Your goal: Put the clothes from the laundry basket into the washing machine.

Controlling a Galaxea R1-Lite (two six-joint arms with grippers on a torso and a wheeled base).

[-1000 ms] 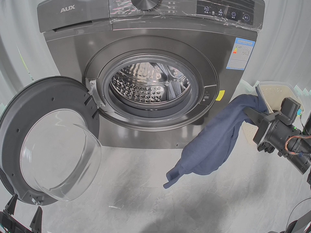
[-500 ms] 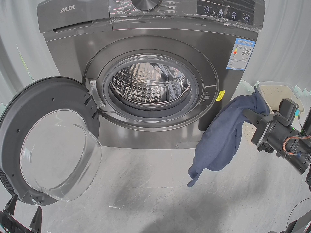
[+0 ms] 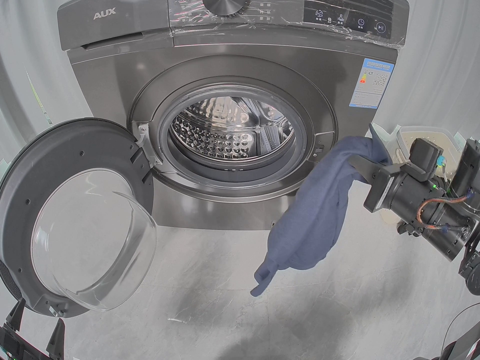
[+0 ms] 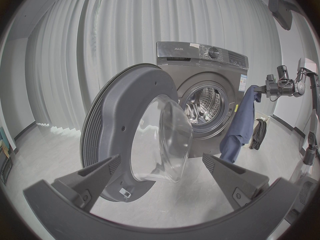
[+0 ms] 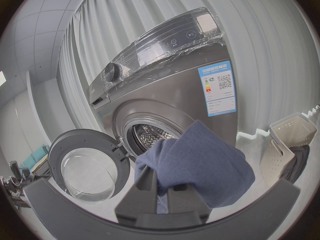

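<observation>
Above the grey floor [image 3: 200,286], the blue shirt [image 3: 315,211] is pinched in the right gripper [image 3: 364,151] and has been carried closer to the washing machine [image 3: 225,66], ready to be pushed in; the left gripper [image 4: 160,156] is spread wide, empty

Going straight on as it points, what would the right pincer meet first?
Likely the washing machine's front panel beside the drum opening, not the opening itself; depth unclear. The right pincer grips the blue garment.
</observation>
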